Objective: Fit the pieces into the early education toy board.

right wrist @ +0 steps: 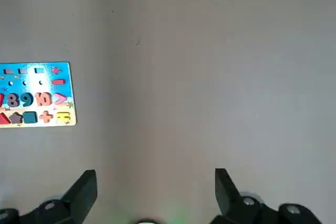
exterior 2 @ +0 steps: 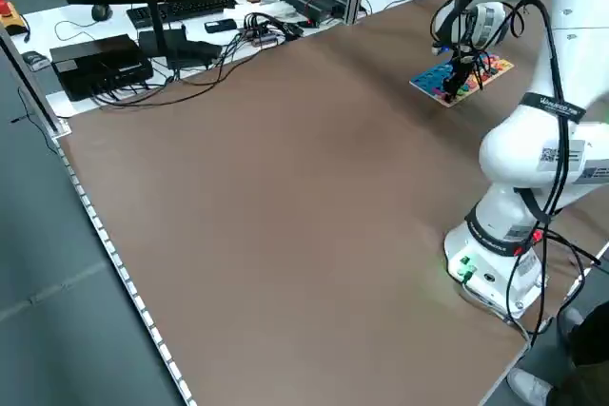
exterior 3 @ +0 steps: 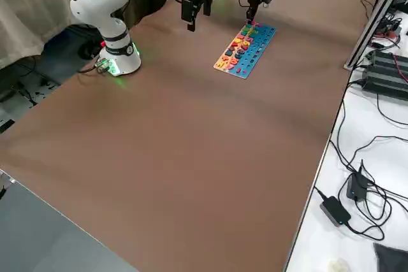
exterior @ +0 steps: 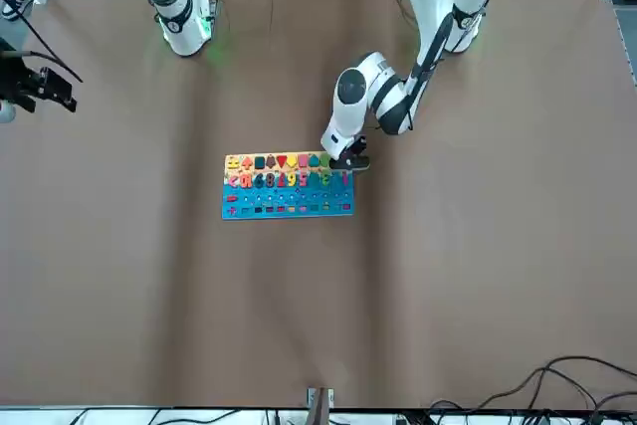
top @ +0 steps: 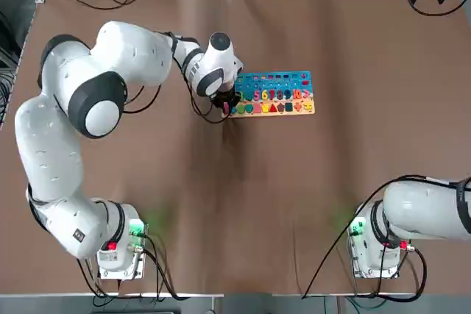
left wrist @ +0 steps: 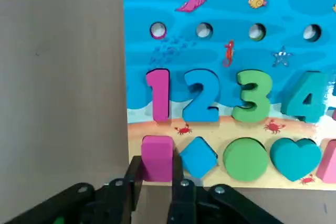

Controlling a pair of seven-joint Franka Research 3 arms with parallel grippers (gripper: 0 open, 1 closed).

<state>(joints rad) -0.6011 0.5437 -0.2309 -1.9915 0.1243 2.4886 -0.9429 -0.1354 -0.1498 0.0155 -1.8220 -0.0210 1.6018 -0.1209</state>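
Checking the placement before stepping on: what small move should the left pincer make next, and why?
Probably open and lift away. The left pincer is shut on the pink piece, which seems seated in the end slot of the board beside the blue diamond. How fully it sits cannot be told.

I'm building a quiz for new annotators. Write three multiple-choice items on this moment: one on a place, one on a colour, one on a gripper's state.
1. Where is the left gripper?
A. at an end of the toy board
B. far from the board, over bare table
C. parked beside its base

2. What colour is the piece between its fingers?
A. green
B. pink
C. yellow

3. How is the right gripper?
A. shut on a piece
B. shut, empty
C. open, empty

Answers: 1 A, the top view shows it at the board's end by the 1. 2 B, the left wrist view shows a pink block. 3 C, its fingers stand wide apart over bare table.
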